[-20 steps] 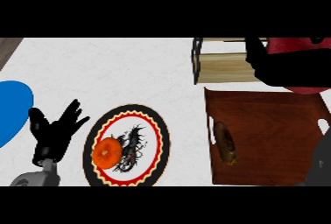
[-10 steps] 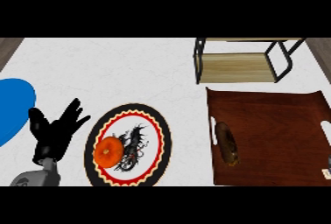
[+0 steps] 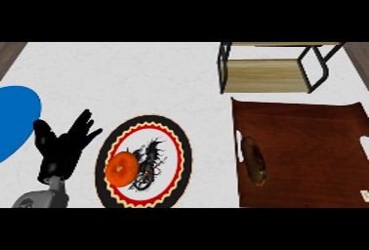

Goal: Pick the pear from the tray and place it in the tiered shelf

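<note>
Down on the brown tray (image 3: pixel 310 146), a dull brownish long thing lies close to the tray's left edge, just inside the handle slot there, with no hand touching it. Beyond the tray's far edge stands the tiered shelf (image 3: pixel 270 73), a dark metal frame with pale wooden boards; it sits near the tray but apart from it. Left of the tray, on the white worktop (image 3: pixel 144 78), is a round plate (image 3: pixel 144 161) with a black and red patterned rim, and an orange fruit (image 3: pixel 121 167) rests on its left half. Further left from the tray, just beside the plate, the left hand (image 3: pixel 63 149) rests with its fingers spread straight and upward, holding nothing. A blue round thing (image 3: pixel 14 122) shows at the view's left edge, past that hand. The right hand is out of sight.
</note>
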Motion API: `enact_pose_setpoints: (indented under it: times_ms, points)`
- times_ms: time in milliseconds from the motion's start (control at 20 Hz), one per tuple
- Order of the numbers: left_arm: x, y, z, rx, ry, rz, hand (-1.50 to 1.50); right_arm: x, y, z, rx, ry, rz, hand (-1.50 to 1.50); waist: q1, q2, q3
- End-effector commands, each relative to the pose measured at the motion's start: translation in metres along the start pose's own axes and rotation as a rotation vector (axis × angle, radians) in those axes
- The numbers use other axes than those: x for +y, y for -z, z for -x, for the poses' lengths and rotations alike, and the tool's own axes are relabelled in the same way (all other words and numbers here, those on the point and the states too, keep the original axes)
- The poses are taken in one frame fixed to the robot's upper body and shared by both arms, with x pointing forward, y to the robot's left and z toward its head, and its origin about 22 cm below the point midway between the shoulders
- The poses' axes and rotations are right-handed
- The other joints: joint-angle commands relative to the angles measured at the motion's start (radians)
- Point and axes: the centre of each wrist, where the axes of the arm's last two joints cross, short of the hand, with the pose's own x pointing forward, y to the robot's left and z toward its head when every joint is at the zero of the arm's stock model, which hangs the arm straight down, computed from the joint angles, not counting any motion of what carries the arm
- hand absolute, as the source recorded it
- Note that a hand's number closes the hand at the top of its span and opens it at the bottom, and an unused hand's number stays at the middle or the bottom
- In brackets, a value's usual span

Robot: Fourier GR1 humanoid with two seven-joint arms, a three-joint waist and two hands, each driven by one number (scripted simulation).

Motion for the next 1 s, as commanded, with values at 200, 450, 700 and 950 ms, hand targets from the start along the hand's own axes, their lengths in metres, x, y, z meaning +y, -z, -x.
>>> enact_pose_setpoints:
  times_ms: [200, 450, 700, 950]
  points:
    - [-0.02, 0.003, 0.015, 0.053, 0.0, -0.002, 0.0, 0.022, 0.034, 0.01, -0.012, -0.075, -0.023, 1.5, 0.002, 0.006, -0.006]
    - [0.01, 0.0, 0.006, 0.048, -0.007, 0.001, 0.0, 0.039, 0.046, 0.021, -0.026, -0.061, -0.001, 1.5, 0.004, 0.004, -0.005]
    - [-0.009, -0.007, 0.023, 0.066, -0.003, 0.021, 0.0, 0.053, 0.057, 0.057, -0.024, -0.066, 0.031, 1.5, 0.011, 0.008, -0.005]
    - [-0.012, 0.0, 0.019, 0.07, -0.007, 0.026, 0.0, 0.031, 0.062, 0.053, -0.073, -0.02, 0.005, 1.5, 0.002, 0.005, -0.005]
